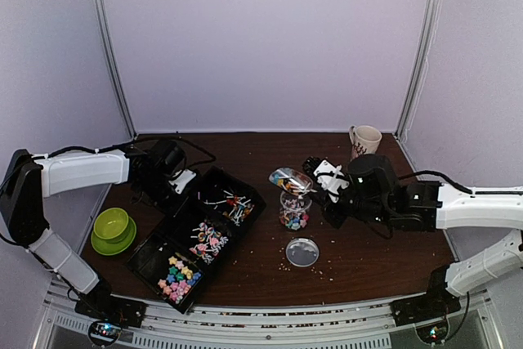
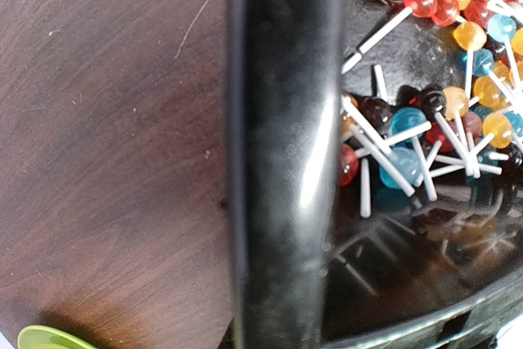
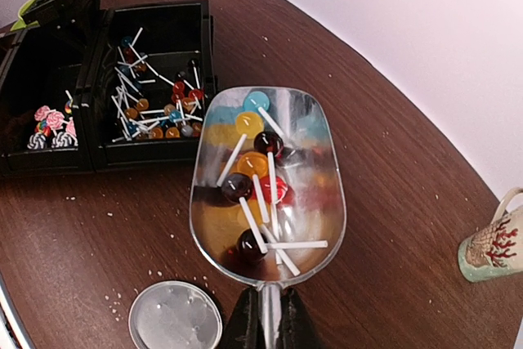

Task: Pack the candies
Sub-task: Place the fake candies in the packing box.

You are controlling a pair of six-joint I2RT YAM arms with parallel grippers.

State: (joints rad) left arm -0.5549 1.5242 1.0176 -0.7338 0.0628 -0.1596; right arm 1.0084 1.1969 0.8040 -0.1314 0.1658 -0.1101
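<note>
Right hand (image 3: pixel 265 320) is clamping together on the handle of a clear scoop (image 3: pixel 265 120), which is sitting dead centre in the right wrist view. It's carrying a load of lollipops (image 3: pixel 252 179): red, dark, yellow and blue ones with their white sticks lying across each other. In the top view the scoop is hanging just above a small glass jar (image 1: pixel 294 212) in the middle of the table (image 1: pixel 376 259). The jar has some colourful bits in it, and its round lid (image 1: pixel 302 252) is lying flat just below it in the frame.

Left hand (image 1: pixel 170 171) is sitting at the upper left end of the black tray (image 2: pixel 282 161), right over its wall. The jaws are together, but I can't tell if they're actually pinching the wall.

The tray is running diagonally left of centre. More lollipops are filling the upper compartment, pink-white wrapped candies (image 1: pixel 209 242) the middle one and pastel candies (image 1: pixel 178 277) the lowest.

A green bowl (image 1: pixel 112 224) on a plate is sitting far left, and a mug (image 1: pixel 365 140) at the upper right.
</note>
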